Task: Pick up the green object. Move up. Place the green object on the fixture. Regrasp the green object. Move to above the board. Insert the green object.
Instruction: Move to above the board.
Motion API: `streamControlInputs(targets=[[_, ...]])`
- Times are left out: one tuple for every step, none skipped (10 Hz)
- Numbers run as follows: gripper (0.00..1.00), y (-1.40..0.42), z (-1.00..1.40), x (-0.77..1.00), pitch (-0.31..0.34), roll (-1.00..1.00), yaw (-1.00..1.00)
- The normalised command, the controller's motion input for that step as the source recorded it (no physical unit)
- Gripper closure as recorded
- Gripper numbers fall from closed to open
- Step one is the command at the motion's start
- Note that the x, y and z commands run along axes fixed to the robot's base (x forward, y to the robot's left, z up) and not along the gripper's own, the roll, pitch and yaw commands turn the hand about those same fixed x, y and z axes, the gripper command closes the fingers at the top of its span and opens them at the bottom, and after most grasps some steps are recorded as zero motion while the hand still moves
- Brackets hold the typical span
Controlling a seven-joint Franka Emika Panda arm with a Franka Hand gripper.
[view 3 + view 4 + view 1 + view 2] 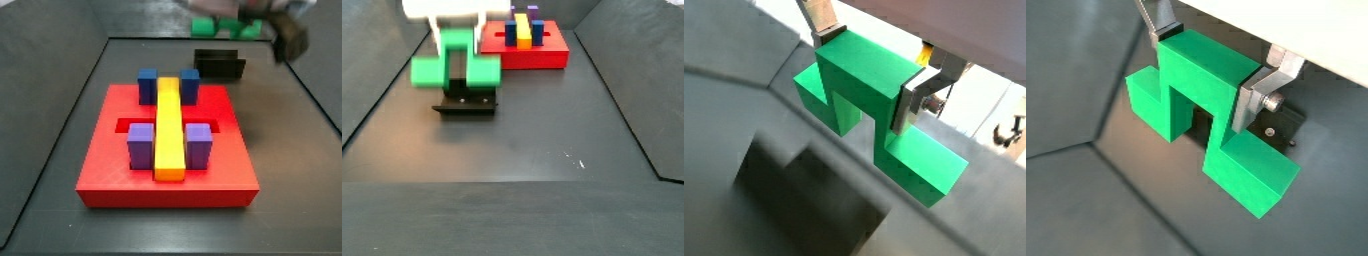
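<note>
My gripper (1213,62) clamps the green object (1207,110) by its raised centre block, fingers (1264,88) closed on both sides, directly above the fixture (465,100), apart from the board (167,150). No writing is legible.

both wrist views: mounted just behind gripper (871,70), looking down along fingers (1261,92), very near, green object (1207,120) fills frame; angles differ widely. side view: high, beyond board (167,160), facing across it toward fixture (221,63), gripper (238,22) blurred at far edge. side view: opposite end, looking over bare floor, fixture (466,102) below gripper (457,35), board (529,45) behind. both side views share board, fixture, green object (456,70).
</note>
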Motion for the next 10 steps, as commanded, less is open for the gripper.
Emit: streamControlInputs(targets=[[1.00,0.02,1.40,-0.06,0.001,-0.06,0.01],[1.00,-0.01,1.40,-0.04,0.032,-0.02,0.00],[1.00,-0.01,1.40,-0.04,0.041,-0.01,0.00],[1.00,0.00,1.40,-0.02,0.040,-0.01,0.00],[1.00,0.00,0.93,-0.01,0.050,-0.01,0.01],[1.00,-0.01,0.31,0.02,0.065,0.01,0.01],[1.00,-1.40,0.28,-0.91,0.092,-1.00,0.02],[1.00,-1.40,0.29,-0.93,0.080,-1.00,0.02],[1.00,-1.40,0.29,-0.98,0.063,-1.00,0.03],[1.00,-1.40,0.26,-1.01,0.057,-1.00,0.04]])
